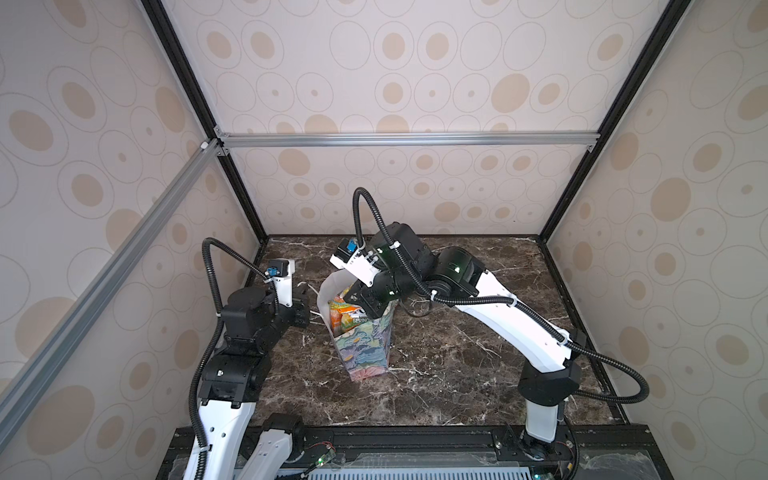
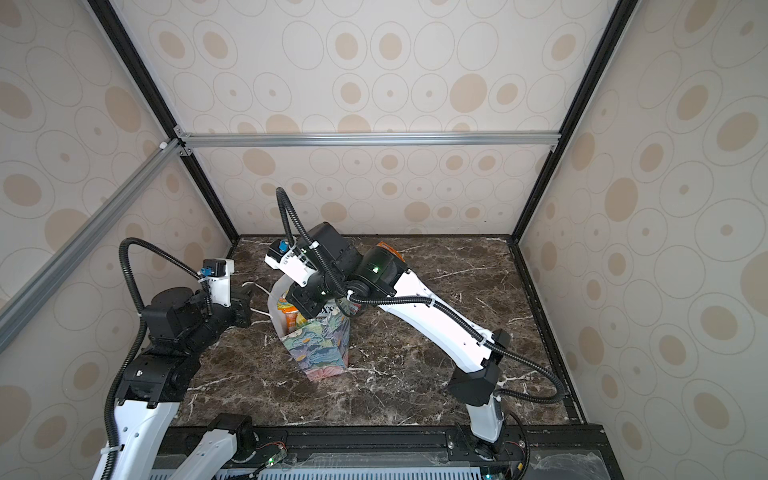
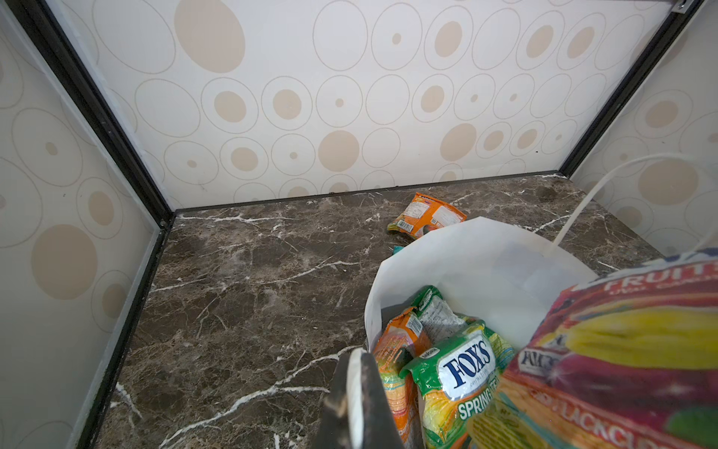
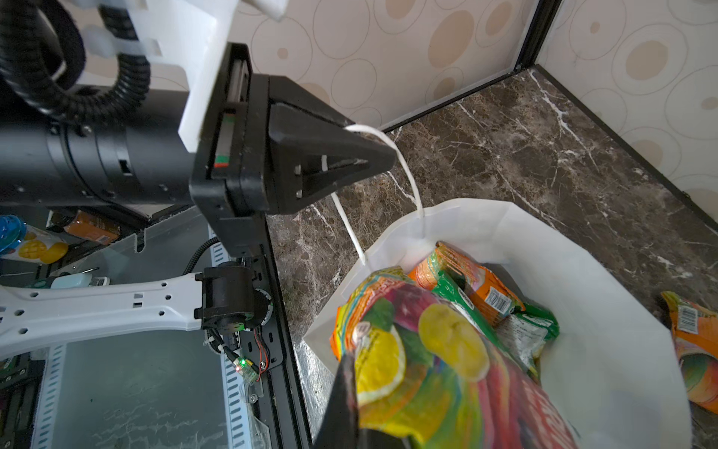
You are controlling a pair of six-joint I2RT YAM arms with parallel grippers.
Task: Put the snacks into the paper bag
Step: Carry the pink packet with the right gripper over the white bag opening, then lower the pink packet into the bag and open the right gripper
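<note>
Right now your right gripper (image 1: 365,297) sits over the mouth of the paper bag (image 1: 365,353), its fingers clamped together on the red-yellow packet (image 4: 447,361). In the right wrist view you can see one dark finger (image 4: 340,396) pressed against the packet's edge. That packet hangs over the opening, above the packets lying in the bag; you cannot tell whether it touches them.

Your left gripper (image 4: 373,155) is closed on the bag's white cord handle (image 4: 412,182). It sits just beside the bag's left rim in both top views, and the cord runs from the fingertips down to the white inner wall. The bag stands near the middle of the marble table (image 1: 457,374), with its floral side towards the camera.

Inside it you have a green FOX'S packet (image 3: 462,373), an orange packet (image 3: 400,338) tucked beside it, and a second green packet (image 3: 435,311) behind them. A loose orange packet (image 3: 427,215) lies flat on the table behind the bag, towards the back wall and apart from the bag. A teal sliver (image 3: 398,248) shows at the bag's far rim, too hidden for you to identify
</note>
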